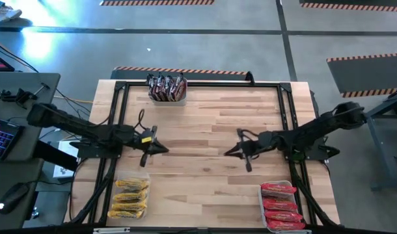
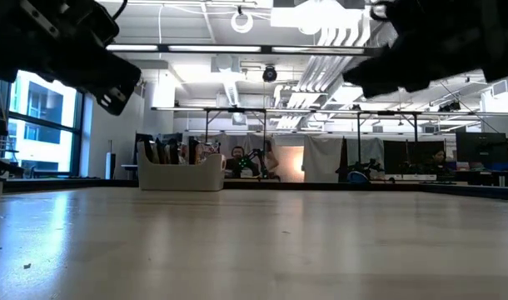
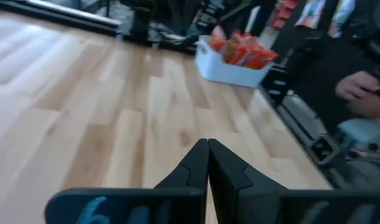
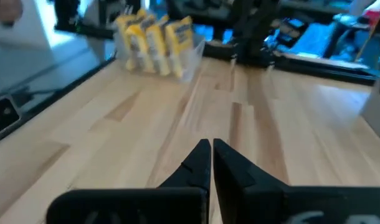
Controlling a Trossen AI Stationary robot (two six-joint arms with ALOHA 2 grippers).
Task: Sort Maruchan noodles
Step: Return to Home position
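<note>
Hanging over the table (image 1: pixel 198 130), left gripper (image 1: pixel 161 148) and right gripper (image 1: pixel 230 152) are clenched, empty; the binned Maruchan noodles (image 1: pixel 280 207) look light, crinkly, brittle, so I'd pinch a packet's edge gently.

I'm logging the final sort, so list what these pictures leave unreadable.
High view: print on the dark packs, red packs and yellow packs is too small to read; the yellow packs overlap, so they cannot be counted.
Low view: the bin wall hides most of the dark packs; the other packs are out of frame.
Left wrist view: a person's hand is blurred.
</note>
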